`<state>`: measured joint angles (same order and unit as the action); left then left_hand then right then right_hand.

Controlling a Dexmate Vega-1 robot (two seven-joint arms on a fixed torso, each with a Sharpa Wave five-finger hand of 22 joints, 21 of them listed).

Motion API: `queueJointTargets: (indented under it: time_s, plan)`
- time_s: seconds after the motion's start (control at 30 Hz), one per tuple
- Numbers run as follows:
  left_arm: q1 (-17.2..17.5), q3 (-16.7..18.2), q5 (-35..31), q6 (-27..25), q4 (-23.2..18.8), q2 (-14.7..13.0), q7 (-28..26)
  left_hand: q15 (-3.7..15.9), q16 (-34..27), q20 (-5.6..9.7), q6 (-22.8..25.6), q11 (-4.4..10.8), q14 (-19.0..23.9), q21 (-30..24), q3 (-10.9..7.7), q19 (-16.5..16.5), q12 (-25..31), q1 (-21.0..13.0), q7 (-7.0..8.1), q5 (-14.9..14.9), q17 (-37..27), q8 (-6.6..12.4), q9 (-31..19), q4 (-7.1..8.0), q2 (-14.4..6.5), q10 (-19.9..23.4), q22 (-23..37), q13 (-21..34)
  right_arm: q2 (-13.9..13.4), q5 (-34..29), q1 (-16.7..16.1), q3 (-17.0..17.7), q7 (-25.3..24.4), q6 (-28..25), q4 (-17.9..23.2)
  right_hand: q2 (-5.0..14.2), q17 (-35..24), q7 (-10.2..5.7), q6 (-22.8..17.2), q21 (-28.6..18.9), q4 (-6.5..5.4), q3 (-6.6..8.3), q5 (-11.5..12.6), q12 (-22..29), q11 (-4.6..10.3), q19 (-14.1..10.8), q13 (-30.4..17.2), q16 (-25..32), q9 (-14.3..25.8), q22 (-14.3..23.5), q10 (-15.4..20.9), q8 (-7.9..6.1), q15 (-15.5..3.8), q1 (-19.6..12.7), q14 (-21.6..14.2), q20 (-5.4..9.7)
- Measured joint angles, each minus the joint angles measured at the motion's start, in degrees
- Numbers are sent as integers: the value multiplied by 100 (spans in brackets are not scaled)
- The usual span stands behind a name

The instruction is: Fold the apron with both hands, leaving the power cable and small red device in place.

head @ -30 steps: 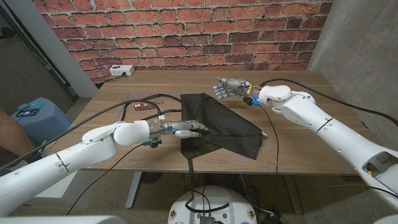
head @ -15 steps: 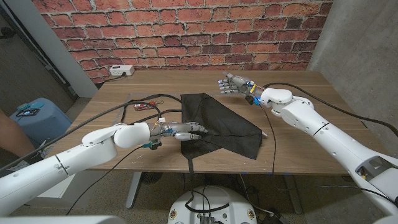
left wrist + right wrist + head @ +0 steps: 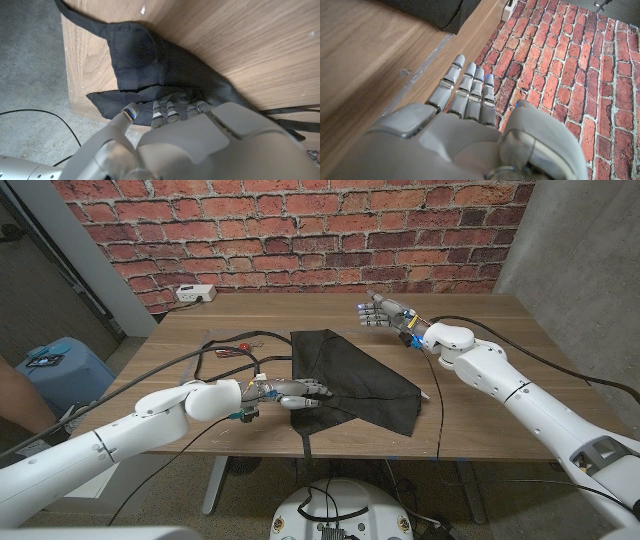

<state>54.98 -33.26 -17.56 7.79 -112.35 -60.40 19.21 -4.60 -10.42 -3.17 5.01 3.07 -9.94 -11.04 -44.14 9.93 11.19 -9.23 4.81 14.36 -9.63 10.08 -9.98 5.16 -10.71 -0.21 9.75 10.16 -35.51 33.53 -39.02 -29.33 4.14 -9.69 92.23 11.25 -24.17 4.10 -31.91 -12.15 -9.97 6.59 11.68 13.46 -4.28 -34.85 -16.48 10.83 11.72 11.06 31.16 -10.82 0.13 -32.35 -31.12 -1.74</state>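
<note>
right hand farther from apron

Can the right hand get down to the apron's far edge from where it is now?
Probably yes. The right hand hangs open above bare table past the apron, with nothing between them; the left hand presses the apron's near-left part, away from that path.

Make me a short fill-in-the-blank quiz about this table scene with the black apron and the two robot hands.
1. The left hand rests its fingers on the black fabric ____.
2. The right hand, fingers spread, holds ____.
3. The wall behind the wooden table is made of red ____.
4. The small red device lies on the apron's ____ side, seen from the robot.

Missing words: apron; nothing; brick; left
</note>
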Motion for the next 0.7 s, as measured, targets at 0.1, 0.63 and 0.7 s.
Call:
queueJointTargets:
  time_s: [0.1,0.63,0.7]
  plan:
    - [-32,-37,-33,52,75,36,5,0,0,0,0,0,0,0,0,0,0,0,0,0,0,0,0,0,0,0,0,0,4,30,-37,27,-43,16,0,0,0,0,0,0,17,17,45,0,0,0,0,0,0,0,0,0,0,0,0,0]
    - [-95,-72,-54,162,195,85,48,-1,0,0,-11,-21,0,0,23,0,0,0,-11,-40,0,0,0,23,0,-21,0,0,112,96,-127,107,-168,294,-126,-34,27,-24,23,0,40,102,45,0,0,31,27,22,1,-14,0,-21,-23,34,23,31]
    - [-83,-47,-40,168,181,74,30,0,0,0,-11,-21,0,0,46,0,0,0,-11,-40,0,0,0,46,0,-21,0,0,134,99,-132,112,-168,342,-175,-31,47,-32,32,0,52,115,45,-34,0,53,27,22,-19,-14,0,-22,-58,59,58,54]
